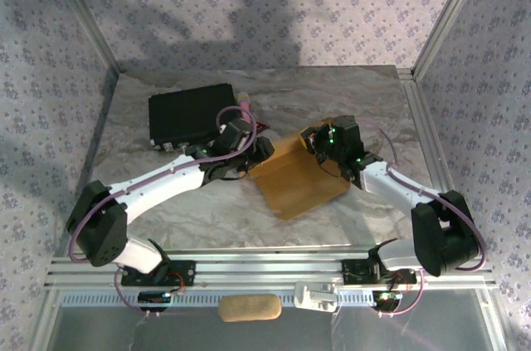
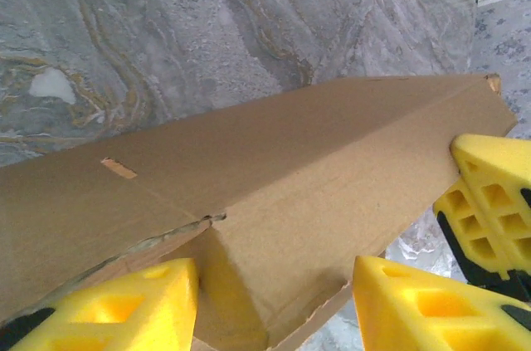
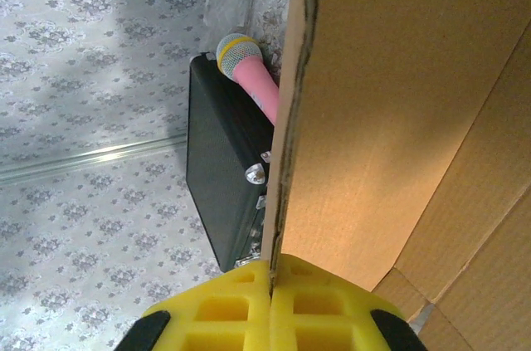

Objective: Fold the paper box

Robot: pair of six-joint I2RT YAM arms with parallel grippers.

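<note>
Right claw — pinched shut on paper box wall; left claw half-open, straddling side fold. Step, seemingly: raising walls. Next — press crease, tuck flap.

Back wall, left wall, right wall: pale lilac-grey paper with a small floral sprig pattern.
Corner posts: bare aluminium, slanting outward toward the top.
Table: covered in a creased, grey marbled sheet with a dull sheen.
Rail: ribbed aluminium, running across the near edge.
Light: soft and diffuse. A broad dark shadow lies across the upper back wall.
</note>
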